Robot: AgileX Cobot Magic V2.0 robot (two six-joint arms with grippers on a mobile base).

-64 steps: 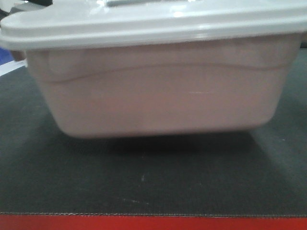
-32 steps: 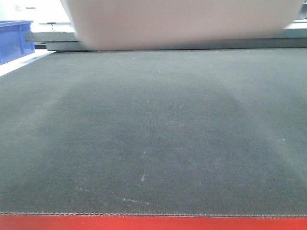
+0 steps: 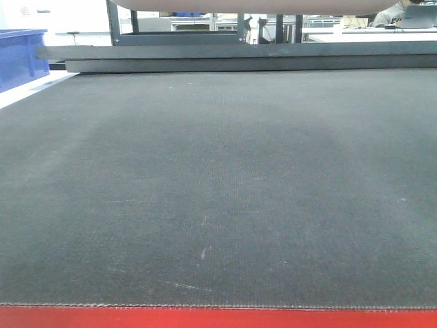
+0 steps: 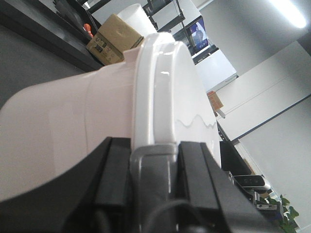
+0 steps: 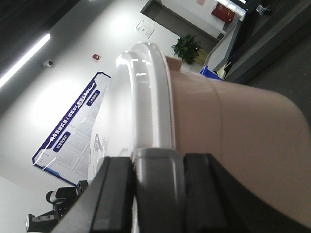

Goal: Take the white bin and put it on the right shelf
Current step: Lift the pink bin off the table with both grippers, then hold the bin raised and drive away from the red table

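Note:
The white bin [image 3: 246,5] hangs above the dark mat; only a sliver of its bottom shows at the top edge of the front view. In the left wrist view my left gripper [image 4: 151,145] is shut on the bin's grey end handle [image 4: 151,167], with the pinkish tub wall [image 4: 73,111] and the white lid [image 4: 163,92] beyond. In the right wrist view my right gripper [image 5: 158,160] is shut on the other grey handle [image 5: 158,179], under the lid rim [image 5: 146,97] and beside the tub wall [image 5: 233,126]. The right shelf is out of view.
The red-framed table [image 3: 218,318] with its dark mat [image 3: 218,191] fills the front view. A blue bin [image 3: 19,55] stands at the far left and a dark rail [image 3: 239,58] runs along the far edge. A cardboard box [image 4: 114,36] sits behind the bin.
The bin has risen off the mat and almost out of the front view. Earlier it stood on the mat and filled the frame.

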